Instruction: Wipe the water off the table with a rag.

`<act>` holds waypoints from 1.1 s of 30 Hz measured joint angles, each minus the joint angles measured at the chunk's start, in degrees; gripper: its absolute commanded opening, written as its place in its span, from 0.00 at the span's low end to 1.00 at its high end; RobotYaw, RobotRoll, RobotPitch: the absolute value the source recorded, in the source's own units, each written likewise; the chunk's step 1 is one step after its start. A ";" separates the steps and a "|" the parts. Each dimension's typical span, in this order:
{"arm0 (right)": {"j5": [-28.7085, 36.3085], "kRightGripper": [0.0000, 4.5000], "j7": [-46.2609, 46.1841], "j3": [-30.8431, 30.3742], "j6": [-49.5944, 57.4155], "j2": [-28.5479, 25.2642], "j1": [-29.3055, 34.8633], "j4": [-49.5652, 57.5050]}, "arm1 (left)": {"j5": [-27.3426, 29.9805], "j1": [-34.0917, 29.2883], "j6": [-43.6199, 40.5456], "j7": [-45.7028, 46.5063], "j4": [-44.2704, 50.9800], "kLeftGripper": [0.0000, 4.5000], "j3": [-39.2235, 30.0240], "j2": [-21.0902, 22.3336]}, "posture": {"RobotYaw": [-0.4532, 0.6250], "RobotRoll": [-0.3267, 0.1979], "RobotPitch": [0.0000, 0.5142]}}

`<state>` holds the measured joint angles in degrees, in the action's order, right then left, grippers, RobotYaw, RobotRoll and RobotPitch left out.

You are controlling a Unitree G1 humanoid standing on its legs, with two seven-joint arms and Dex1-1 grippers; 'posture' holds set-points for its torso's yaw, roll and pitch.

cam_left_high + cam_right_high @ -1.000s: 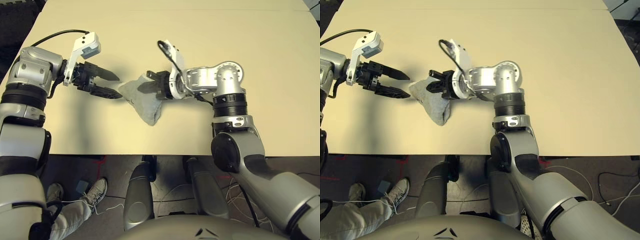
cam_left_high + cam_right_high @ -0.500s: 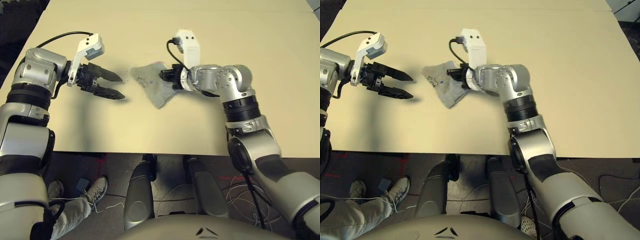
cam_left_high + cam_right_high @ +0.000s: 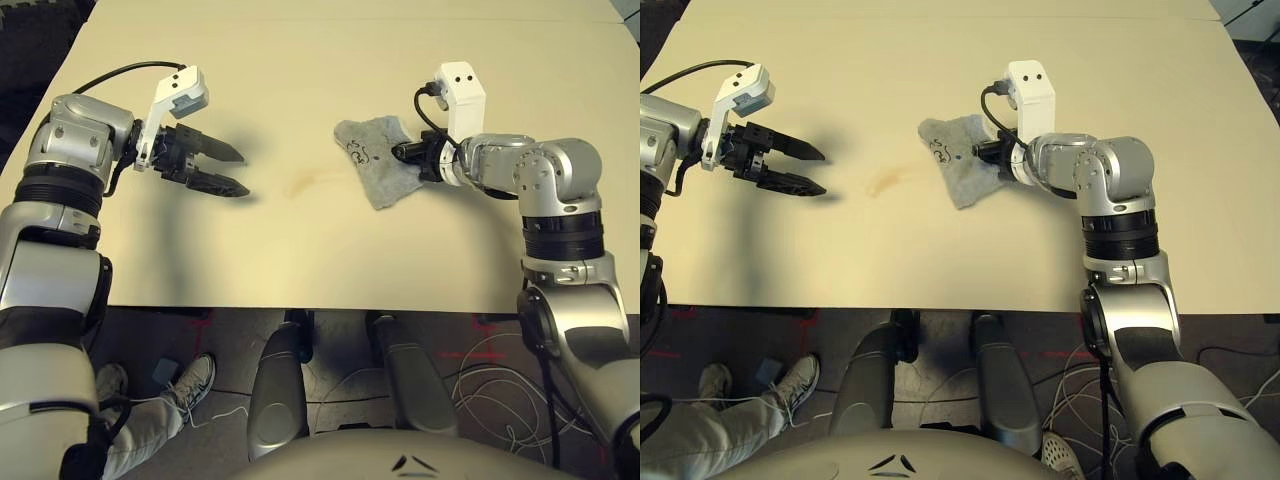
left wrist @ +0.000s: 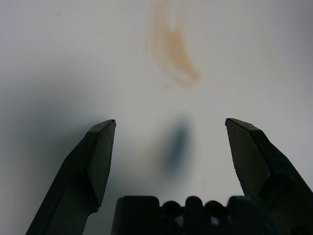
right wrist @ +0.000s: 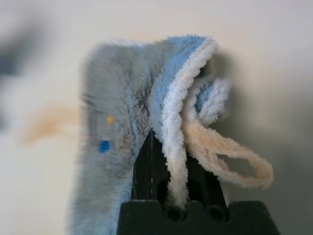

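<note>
Right gripper: fingers clamped on the right edge of the rag, which is spread flat on the table right of centre. Left gripper: fingers spread wide, nothing held, hovering over the left side. The water is seen as a faint amber smear between the two, apart from both. Bare tabletop is left toward the far and near edges.

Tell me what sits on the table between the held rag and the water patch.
Nothing visible does. The rag, pinched in the right gripper, has only bare table between it and the water; the open left gripper sits beyond the patch.
</note>
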<state>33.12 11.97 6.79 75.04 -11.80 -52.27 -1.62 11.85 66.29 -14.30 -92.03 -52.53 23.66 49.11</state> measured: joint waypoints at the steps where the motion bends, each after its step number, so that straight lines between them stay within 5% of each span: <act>1: 1.06 0.01 0.04 0.81 1.62 2.27 -0.88 0.91 | 0.00 0.27 0.04 0.00 -0.09 1.00 0.05 -0.17 | 0.22 0.62 0.63; 9: 8.00 0.01 -0.78 5.79 16.11 18.97 -5.32 4.98 | 0.21 1.21 0.41 0.00 0.00 1.00 1.00 -0.25 | 0.23 0.62 0.63; 18: 8.81 0.01 -3.21 4.27 15.57 19.89 -5.80 -0.33 | 2.34 0.40 -0.33 0.00 2.27 1.00 2.21 1.87 | 0.26 0.62 0.62; 33: 3.54 0.01 -3.34 -0.43 -3.41 20.35 -10.07 -18.66 | 6.07 -1.92 -3.28 0.00 6.87 1.00 4.33 5.13 | 0.27 0.62 0.62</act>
<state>36.66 8.64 6.36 71.63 8.55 -62.34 -20.28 17.92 64.37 -17.58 -92.03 -45.66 27.99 54.23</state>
